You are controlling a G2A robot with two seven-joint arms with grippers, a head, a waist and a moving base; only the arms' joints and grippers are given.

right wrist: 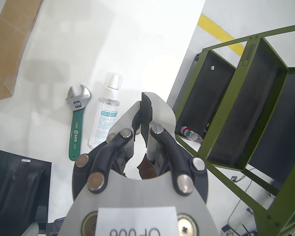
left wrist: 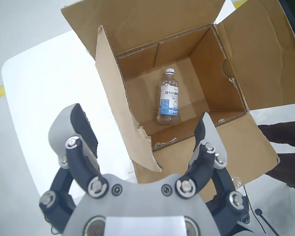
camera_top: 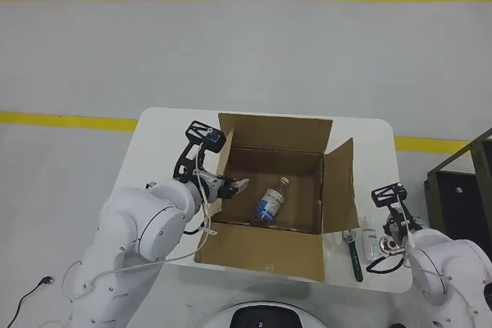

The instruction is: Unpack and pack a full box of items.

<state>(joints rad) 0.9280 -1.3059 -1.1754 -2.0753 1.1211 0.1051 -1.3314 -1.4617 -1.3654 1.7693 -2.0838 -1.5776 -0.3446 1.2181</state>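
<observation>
Presently, the cardboard box [camera_top: 262, 250] stands in the middle of the white surface [camera_top: 172, 131], all four flaps folded outward. One item lies on its floor: a clear bottle [left wrist: 169, 98] with a white cap and a blue-and-white label, on its side, near the centre.

- Two items lie out on the surface, past the box's right flap. One is a green-handled wrench [right wrist: 76, 124]. The other is a clear spray bottle [right wrist: 105, 114], lying just beside it and roughly parallel to it.
- The left pincer [left wrist: 140, 116] hangs over the box's left side, its fingers spread wide and holding nothing. One finger is out over the surface and the other over the box, with the torn left flap between them. It points down toward the bottle but is well above it.
- The right pincer [right wrist: 145, 104] is at the right end of the surface, just to the right of the spray bottle. Its pads are drawn together, and I see nothing gripped between them.
- A green metal rack [right wrist: 260, 99] stands on the floor off the right edge of the surface.

Reading of progress: the layout fits either half of the job.
- If this is unpacking, two of three visible items are out and the bottle is the last to lift.
- If this is packing, the bottle is the first item in, and the wrench and spray bottle are to follow.

I cannot tell which from here. Either way the flaps are not yet closed, and the left arm looks the better placed to act on the bottle.
</observation>
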